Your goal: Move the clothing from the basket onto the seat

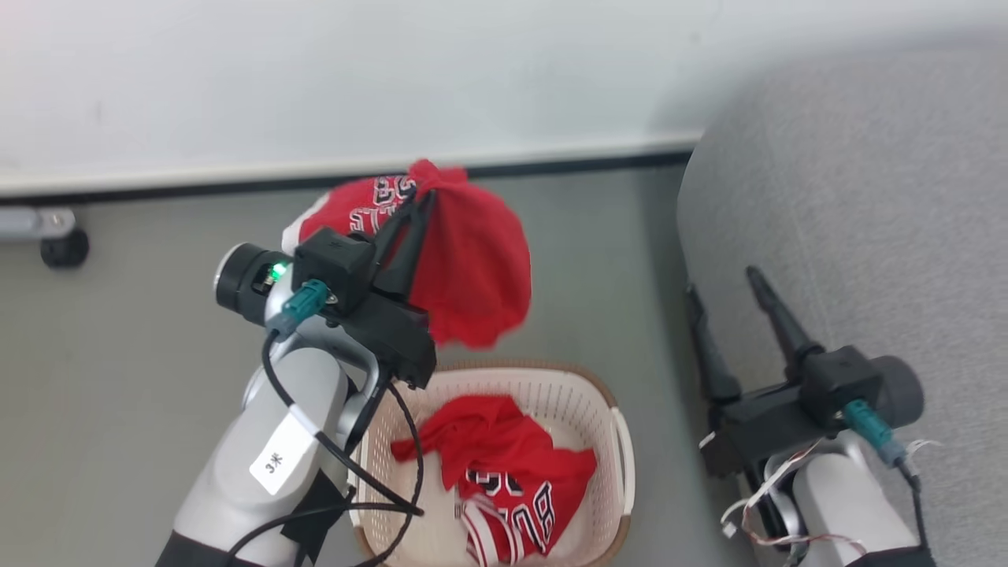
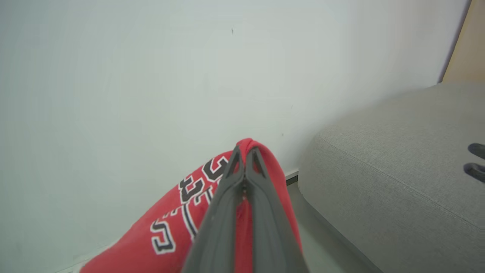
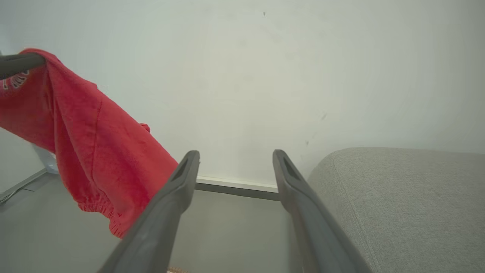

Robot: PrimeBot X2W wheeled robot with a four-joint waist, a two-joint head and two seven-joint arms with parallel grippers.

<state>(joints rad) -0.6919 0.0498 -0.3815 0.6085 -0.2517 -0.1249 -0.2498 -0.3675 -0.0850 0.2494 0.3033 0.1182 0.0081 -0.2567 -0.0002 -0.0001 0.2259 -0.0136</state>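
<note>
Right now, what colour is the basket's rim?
The basket's rim is brown, clearest in the head view.

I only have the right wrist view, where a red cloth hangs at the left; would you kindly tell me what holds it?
Observer: The left gripper is shut on that bright red sports jersey, held clear of a cream-white perforated plastic basket.
Operator: Thank you; is anything in the basket?
Observer: Yes, a second red jersey with black-and-white lettering lies crumpled inside.
Operator: Where is the sofa from there?
Observer: The light grey fabric sofa stands on the basket's right, by the open right gripper.
</note>
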